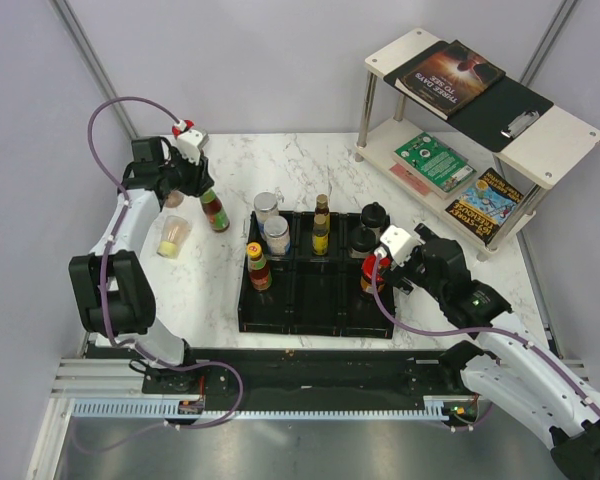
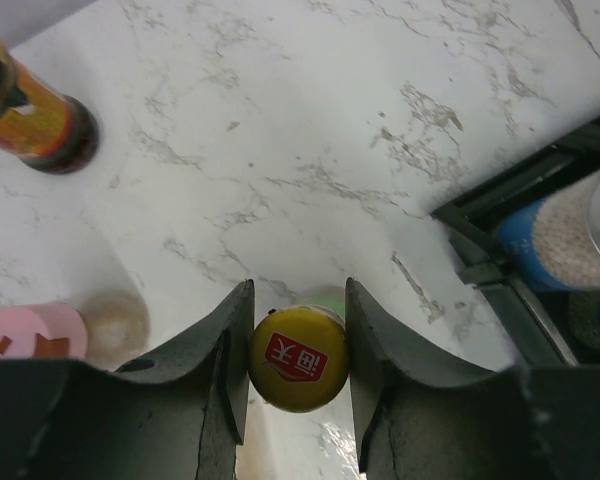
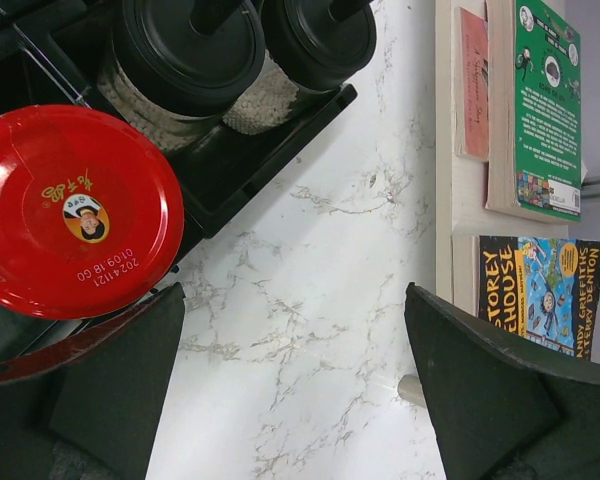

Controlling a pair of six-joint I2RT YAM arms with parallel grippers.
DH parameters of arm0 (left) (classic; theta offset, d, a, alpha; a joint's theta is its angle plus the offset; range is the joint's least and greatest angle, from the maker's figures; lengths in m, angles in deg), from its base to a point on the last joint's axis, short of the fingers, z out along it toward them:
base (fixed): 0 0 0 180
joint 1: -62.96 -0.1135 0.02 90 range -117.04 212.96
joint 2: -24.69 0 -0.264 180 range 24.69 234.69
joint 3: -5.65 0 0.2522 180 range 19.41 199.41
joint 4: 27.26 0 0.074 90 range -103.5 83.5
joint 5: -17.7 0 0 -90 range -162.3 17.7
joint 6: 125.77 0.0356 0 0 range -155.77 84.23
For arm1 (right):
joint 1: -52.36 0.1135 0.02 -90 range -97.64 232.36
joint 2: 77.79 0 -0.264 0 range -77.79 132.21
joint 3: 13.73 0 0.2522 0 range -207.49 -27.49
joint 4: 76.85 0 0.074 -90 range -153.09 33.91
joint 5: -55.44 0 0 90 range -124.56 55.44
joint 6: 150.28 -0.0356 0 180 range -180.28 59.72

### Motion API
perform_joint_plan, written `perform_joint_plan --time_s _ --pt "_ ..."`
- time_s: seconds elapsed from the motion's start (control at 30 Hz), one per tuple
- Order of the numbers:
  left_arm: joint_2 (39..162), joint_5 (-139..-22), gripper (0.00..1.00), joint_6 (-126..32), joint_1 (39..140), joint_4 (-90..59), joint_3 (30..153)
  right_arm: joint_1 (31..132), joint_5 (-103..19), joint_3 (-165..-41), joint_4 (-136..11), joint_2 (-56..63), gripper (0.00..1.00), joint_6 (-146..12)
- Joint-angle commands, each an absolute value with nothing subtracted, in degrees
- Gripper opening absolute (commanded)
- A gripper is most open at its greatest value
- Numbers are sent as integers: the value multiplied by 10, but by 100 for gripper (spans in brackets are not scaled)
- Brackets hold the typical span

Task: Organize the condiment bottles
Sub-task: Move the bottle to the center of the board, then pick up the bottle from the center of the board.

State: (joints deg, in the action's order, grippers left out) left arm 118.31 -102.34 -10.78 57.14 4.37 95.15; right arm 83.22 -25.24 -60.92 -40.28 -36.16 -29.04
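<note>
2 blk-lid jars (image 1: 373,215), 2 silver-lid jars (image 1: 277,235), 1 yellow-cap bottle (image 2: 298,358) in left fingers (image 2: 215,385).

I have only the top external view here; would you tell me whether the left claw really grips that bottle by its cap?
Observer: Yes, the left wrist view shows the left claw shut on the yellow-capped bottle, one finger on each side of the cap.
Operator: Thank you. Is the right claw on the red jar?
Observer: No, the right claw stands wide open; the red-lidded jar sits off beside one finger, with only marble tabletop between the fingers.
Operator: Is anything printed on its lid?
Observer: A small round logo and a date stamp.
</note>
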Motion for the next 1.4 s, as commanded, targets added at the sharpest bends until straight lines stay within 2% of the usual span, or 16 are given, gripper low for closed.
perform_joint_plan --time_s 0.0,0.3,0.37,0.47,0.73,1.17,1.37 --pt "1105 -1059 2 -90 586 11 910 828 -253 -612 -409 -368 98 -296" --pt "1048 -1058 2 -89 615 4 847 827 -256 -615 -408 -372 98 -297" --pt "1044 -1052 22 -84 621 6 843 826 -257 -615 -406 -373 98 -297" --pt "1040 -1051 41 -82 623 8 833 825 -259 -615 -405 -374 98 -298" --pt "1026 -1053 68 -76 623 19 825 824 -261 -616 -404 -374 98 -298" --pt "1039 -1061 77 -44 623 66 827 822 -263 -617 -403 -372 98 -298" --pt "1047 -1069 77 -13 644 118 839 822 -262 -616 -403 -370 98 -297"
